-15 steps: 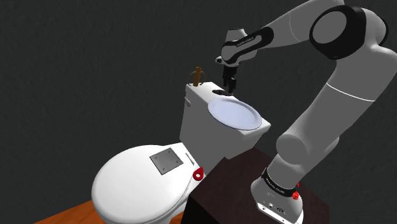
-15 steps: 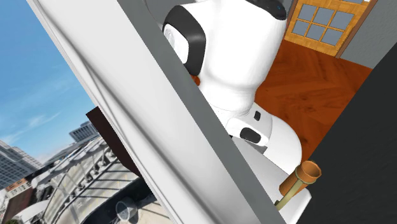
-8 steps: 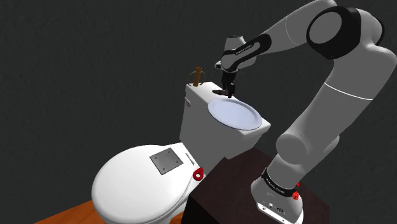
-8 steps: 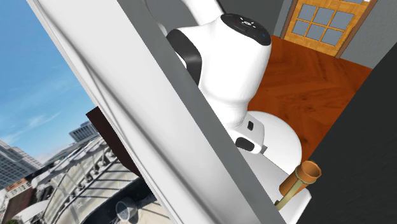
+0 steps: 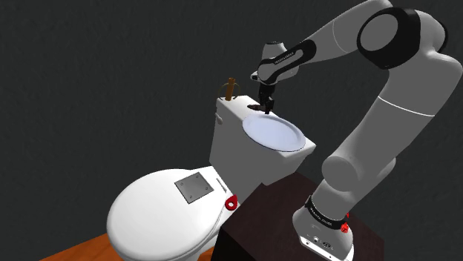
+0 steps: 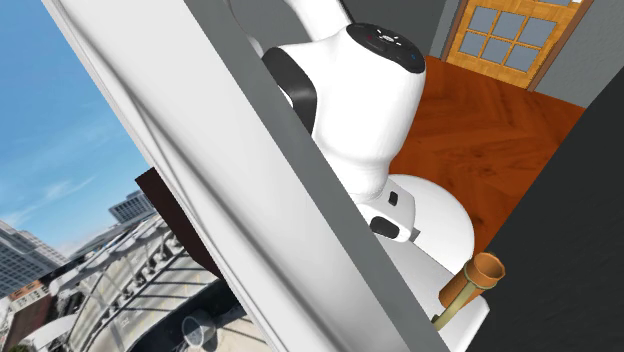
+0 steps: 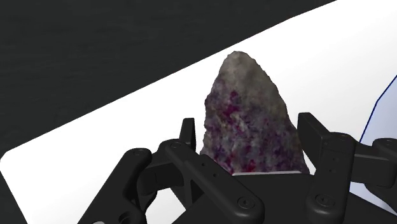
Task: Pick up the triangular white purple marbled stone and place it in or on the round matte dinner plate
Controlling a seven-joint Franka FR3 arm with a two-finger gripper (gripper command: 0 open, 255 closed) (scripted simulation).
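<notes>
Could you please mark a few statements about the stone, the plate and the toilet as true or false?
1. The stone lies on the plate. False: it rests on the white tank lid, beside the plate.
2. The plate sits on the tank lid. True.
3. The end effector is low over the tank lid, at the plate's far edge. True.
4. The brown object stands on the closed seat lid. False: it stands at the tank lid's far end; the seat lid bears a grey square.

We see the stone [image 7: 248, 121] upright between the jaws, clasped by them, its point away from them. It is triangular, grey-white with purple mottling. The plate [image 5: 274, 133] is round and pale, lying flat just beside the jaws.
</notes>
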